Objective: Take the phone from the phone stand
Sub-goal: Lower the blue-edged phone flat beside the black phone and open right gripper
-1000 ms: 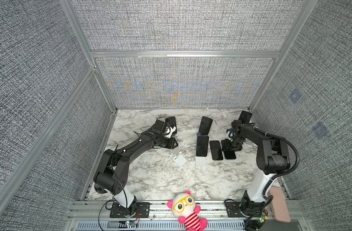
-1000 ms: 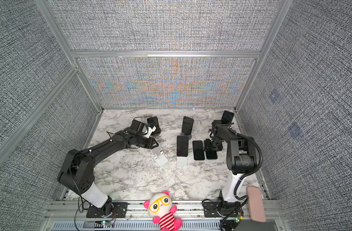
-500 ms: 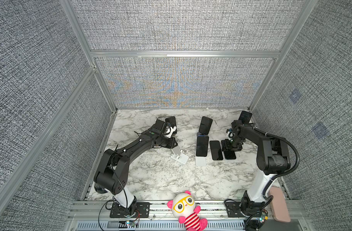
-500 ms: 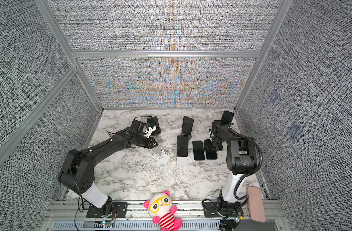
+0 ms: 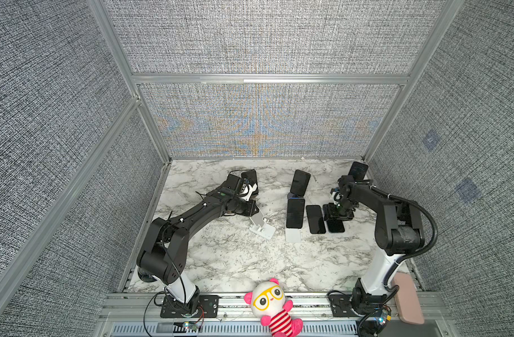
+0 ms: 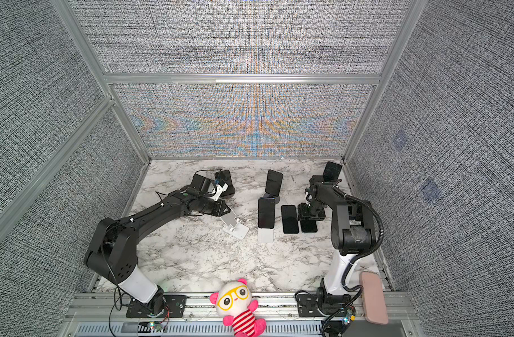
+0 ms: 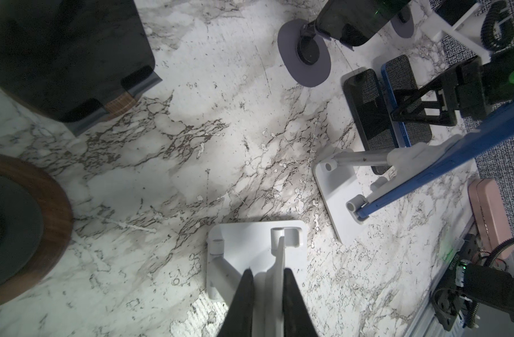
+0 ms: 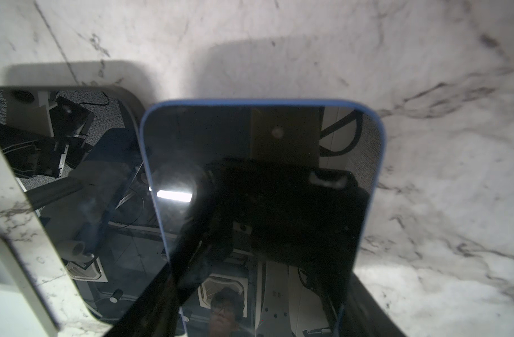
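Note:
My left gripper (image 5: 254, 213) (image 7: 267, 272) is shut on the upright plate of an empty white phone stand (image 5: 261, 226) (image 7: 255, 242) left of centre. No phone rests on that stand. My right gripper (image 5: 337, 216) (image 8: 264, 262) is low over the table at the right. It is shut across the width of a blue-edged phone (image 5: 336, 226) (image 8: 261, 163) that lies screen up on the marble. A second dark phone (image 5: 315, 218) (image 8: 75, 175) lies flat just beside it.
Another phone (image 5: 295, 213) leans on a white stand (image 5: 293, 235) at centre. More phones stand on stands at the back left (image 5: 249, 176), back centre (image 5: 300, 182) and back right (image 5: 357, 170). A plush toy (image 5: 274, 303) and a pink case (image 5: 407, 297) sit on the front rail.
My left gripper's jaws have closed onto the white stand's plate. The right arm and the phones have not moved.

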### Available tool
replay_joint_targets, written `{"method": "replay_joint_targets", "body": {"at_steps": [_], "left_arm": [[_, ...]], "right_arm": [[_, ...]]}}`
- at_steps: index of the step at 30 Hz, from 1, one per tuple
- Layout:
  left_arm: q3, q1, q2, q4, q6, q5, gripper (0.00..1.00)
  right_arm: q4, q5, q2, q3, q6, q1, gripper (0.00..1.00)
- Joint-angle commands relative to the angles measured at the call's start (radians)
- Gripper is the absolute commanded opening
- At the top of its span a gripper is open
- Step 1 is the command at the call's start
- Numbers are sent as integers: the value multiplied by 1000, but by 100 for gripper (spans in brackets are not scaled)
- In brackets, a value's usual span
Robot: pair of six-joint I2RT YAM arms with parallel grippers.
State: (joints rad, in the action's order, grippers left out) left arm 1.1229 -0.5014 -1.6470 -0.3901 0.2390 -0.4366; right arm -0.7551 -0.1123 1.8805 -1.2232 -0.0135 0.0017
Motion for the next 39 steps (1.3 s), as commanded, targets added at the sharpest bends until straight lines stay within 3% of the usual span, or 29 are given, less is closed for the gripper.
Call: {"method": "replay_joint_targets", "body": {"at_steps": [1,16,39], "left_arm": [[3,-2,-1,-36,0,-4,15],[3,-2,2,-37,3,-4,14],[11,-5,5,-39,11,-4,14]], "right_arm": [[-31,-149,16,17,9,5,65],[-33,-171,16,20,7,5,79],[-5,15,15,3,4,64,79]]}}
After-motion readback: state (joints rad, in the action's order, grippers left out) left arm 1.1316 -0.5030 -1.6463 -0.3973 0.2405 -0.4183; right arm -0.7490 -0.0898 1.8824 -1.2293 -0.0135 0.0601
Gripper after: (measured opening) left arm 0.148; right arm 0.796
